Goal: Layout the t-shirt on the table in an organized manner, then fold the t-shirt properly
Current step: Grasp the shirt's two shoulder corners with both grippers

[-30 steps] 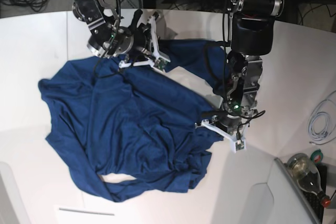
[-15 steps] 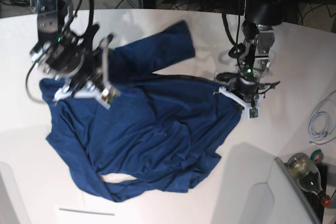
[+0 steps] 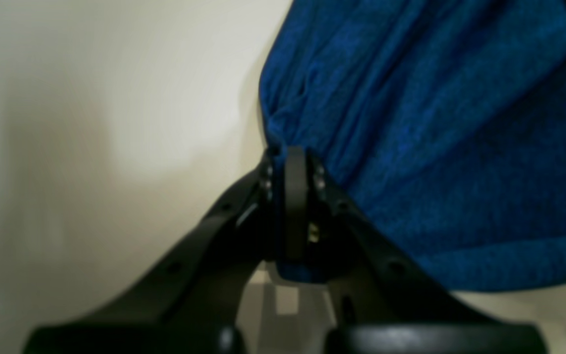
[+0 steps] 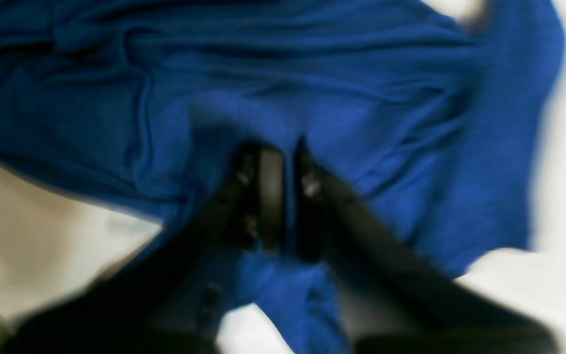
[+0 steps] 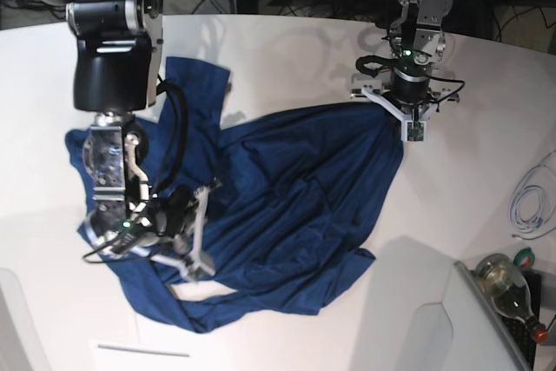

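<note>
Both arms have swung apart since the earlier frames: the right tool (image 5: 187, 245) now sits low at the near side of the desk (image 5: 287, 41), the left tool (image 5: 408, 115) at the far side.

Spreading step. The t-shirt (image 5: 287, 188) lies rumpled across the middle of the desk, one part drawn out toward the far side. The left tool (image 3: 290, 162) is pressed together, pinching a gathered edge of the cloth. The right tool (image 4: 283, 162) shows a narrow gap with cloth (image 4: 361, 123) between its fingers; through the blur I cannot tell whether it grips. To do this step well, probably hold the far edge fast, draw the near side away low over the desk, and let go only once the creases flatten.
</note>
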